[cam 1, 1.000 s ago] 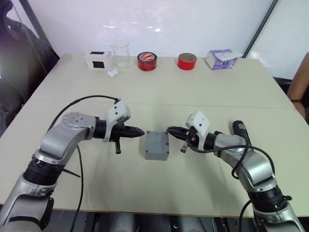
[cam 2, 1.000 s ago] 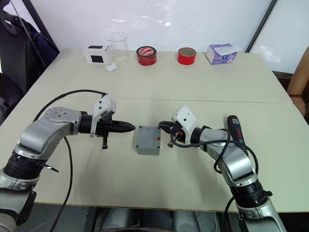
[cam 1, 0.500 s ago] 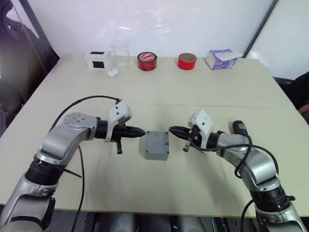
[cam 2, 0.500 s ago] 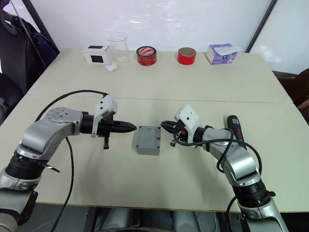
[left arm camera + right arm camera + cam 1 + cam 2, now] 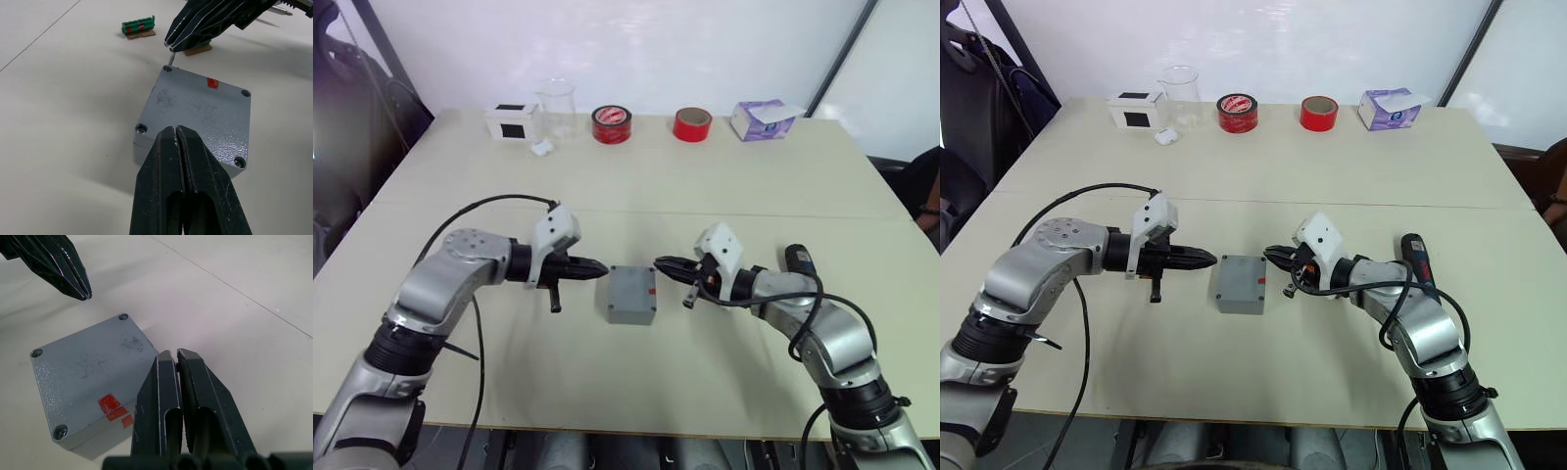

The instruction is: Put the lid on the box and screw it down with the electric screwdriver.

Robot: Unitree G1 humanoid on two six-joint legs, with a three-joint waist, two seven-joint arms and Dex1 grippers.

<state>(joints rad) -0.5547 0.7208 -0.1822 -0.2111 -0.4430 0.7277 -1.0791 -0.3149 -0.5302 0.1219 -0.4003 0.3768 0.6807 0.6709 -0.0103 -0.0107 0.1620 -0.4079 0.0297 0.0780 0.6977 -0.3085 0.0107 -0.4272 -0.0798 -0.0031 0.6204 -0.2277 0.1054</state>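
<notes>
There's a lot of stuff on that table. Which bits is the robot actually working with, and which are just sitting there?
For the job:
- grey box, lid already on it
- electric screwdriver, lying by the right arm
- left gripper and right gripper, both shut, either side of the box

Just lying about:
- white box
- glass beaker
- two red tape rolls
- purple tissue box
- green pieces

Beige table [image 5: 636,186] carries box [image 5: 631,294], electric screwdriver [image 5: 799,261], 2 red tape rolls [image 5: 611,124].

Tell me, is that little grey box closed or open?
Closed: the lid sits flush on the box, screws in its corners.
</notes>
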